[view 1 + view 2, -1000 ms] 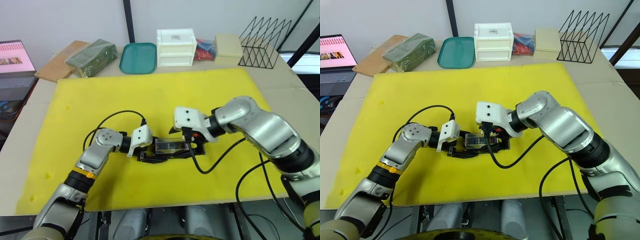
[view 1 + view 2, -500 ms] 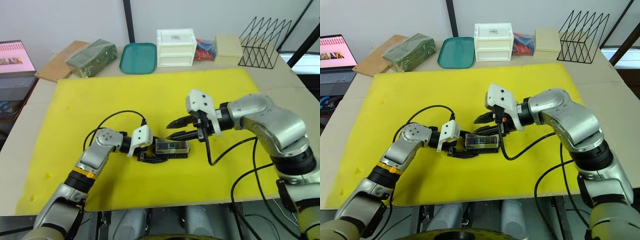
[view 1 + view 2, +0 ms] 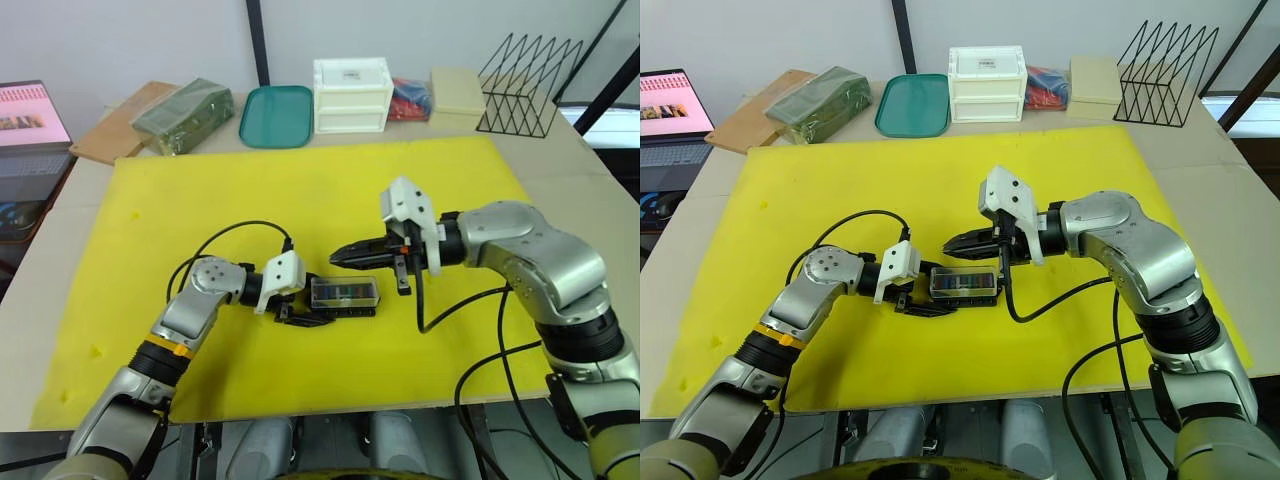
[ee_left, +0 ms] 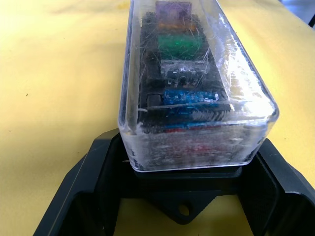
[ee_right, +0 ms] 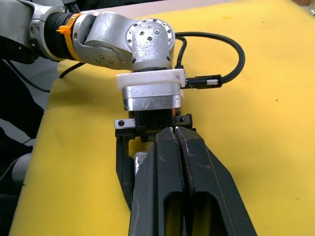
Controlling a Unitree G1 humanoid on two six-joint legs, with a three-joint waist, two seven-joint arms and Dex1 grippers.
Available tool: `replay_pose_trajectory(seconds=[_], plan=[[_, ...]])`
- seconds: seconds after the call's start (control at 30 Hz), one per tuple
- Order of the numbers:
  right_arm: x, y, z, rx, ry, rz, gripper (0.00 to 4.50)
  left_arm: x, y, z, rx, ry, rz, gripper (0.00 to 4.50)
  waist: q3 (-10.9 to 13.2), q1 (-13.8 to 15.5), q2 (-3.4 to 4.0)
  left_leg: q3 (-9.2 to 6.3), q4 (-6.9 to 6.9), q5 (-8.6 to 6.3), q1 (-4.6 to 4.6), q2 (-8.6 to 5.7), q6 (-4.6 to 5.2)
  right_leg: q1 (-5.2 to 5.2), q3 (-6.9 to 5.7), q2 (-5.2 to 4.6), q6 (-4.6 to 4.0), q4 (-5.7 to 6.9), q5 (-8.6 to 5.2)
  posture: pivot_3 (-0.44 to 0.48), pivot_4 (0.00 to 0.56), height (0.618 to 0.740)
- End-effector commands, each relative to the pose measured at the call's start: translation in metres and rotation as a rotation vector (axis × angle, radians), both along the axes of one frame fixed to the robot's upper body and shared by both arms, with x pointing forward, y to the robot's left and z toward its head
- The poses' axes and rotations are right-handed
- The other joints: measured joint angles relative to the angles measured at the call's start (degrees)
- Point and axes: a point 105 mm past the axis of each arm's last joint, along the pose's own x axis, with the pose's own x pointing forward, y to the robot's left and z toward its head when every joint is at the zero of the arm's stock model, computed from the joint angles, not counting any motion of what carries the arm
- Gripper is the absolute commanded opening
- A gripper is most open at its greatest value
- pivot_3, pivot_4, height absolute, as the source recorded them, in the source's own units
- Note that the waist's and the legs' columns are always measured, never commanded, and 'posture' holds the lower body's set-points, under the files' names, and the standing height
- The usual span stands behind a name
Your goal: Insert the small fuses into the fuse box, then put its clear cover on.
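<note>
Black fingers (image 4: 78,196) of the left gripper (image 3: 305,312) are spreading wide and cradling the near end of the fuse box (image 4: 189,179), one on each side, so the gripper is holding it on the yellow mat (image 3: 200,200). The clear cover (image 4: 197,83) is sitting on top of the box, and the fuses (image 4: 182,46) are showing through it in a row: purple, green, clear and blue, with red lowest. In the left eye view the box is lying lengthwise near the mat's middle, its far end pointing toward the right gripper (image 3: 340,255).

The right gripper is hovering just beyond and above that far end, apart from the cover. Its two fingers (image 5: 167,162) are pressing together with nothing between them, tips aiming at the left gripper.

Along the table's back edge a teal tray (image 3: 277,115), a white drawer unit (image 3: 352,95), a beige box (image 3: 457,95) and a wire rack (image 3: 528,85) are standing.
</note>
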Motion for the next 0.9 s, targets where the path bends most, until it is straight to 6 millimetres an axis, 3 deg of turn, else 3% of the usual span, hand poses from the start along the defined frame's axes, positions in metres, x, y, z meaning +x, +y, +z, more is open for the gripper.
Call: replay_pose_trajectory(seconds=[0.03,0.23,0.3,0.43,0.63,0.9], plan=[[0.000,0.000,-0.010,-0.006,0.011,0.008,0.01,0.000,-0.001,-0.002,0.012,-0.008,-0.004,2.75,0.0,0.0,0.00,0.00,0.00,0.00,0.00,0.00,0.00,0.00,0.00,0.00,0.00,0.00,0.00,0.000,0.150,0.740],[-0.013,-0.012,-0.090,-0.238,0.129,0.010,0.01,0.000,-0.001,-0.003,0.013,-0.012,-0.002,2.75,-0.1,-0.1,0.06,0.08,0.00,0.00,0.03,-0.01,0.01,0.02,0.03,-0.01,0.00,-0.01,0.00,0.000,0.150,0.740],[-0.013,-0.018,-0.104,-0.303,0.120,0.010,0.01,0.000,-0.001,-0.003,0.013,-0.012,0.000,2.75,-0.4,-0.1,0.04,0.06,-0.02,-0.01,0.21,0.01,0.02,0.21,0.02,0.01,0.01,-0.02,0.00,0.000,0.150,0.740],[-0.008,-0.020,-0.100,-0.289,0.121,-0.011,0.01,-0.001,0.001,-0.004,0.016,-0.010,0.005,2.75,-0.4,-0.1,0.03,-0.09,-0.24,-0.19,1.10,0.12,0.32,1.28,-0.08,0.15,0.02,-0.51,-0.02,0.000,0.150,0.740],[-0.016,-0.019,-0.100,-0.323,0.106,0.040,0.01,-0.001,0.000,-0.005,0.014,-0.007,0.009,2.75,-0.4,-0.1,0.01,-0.13,-0.24,-0.18,1.17,0.16,0.29,1.39,-0.10,0.20,0.03,-0.63,-0.02,0.000,0.150,0.740],[-0.025,-0.020,-0.128,-0.401,0.178,0.038,0.01,0.000,-0.002,-0.005,0.012,-0.002,0.016,2.75,-0.9,-0.1,-0.03,-0.13,-0.24,-0.19,1.17,0.16,0.30,1.41,-0.10,0.20,0.03,-0.68,-0.02,0.000,0.150,0.740]])
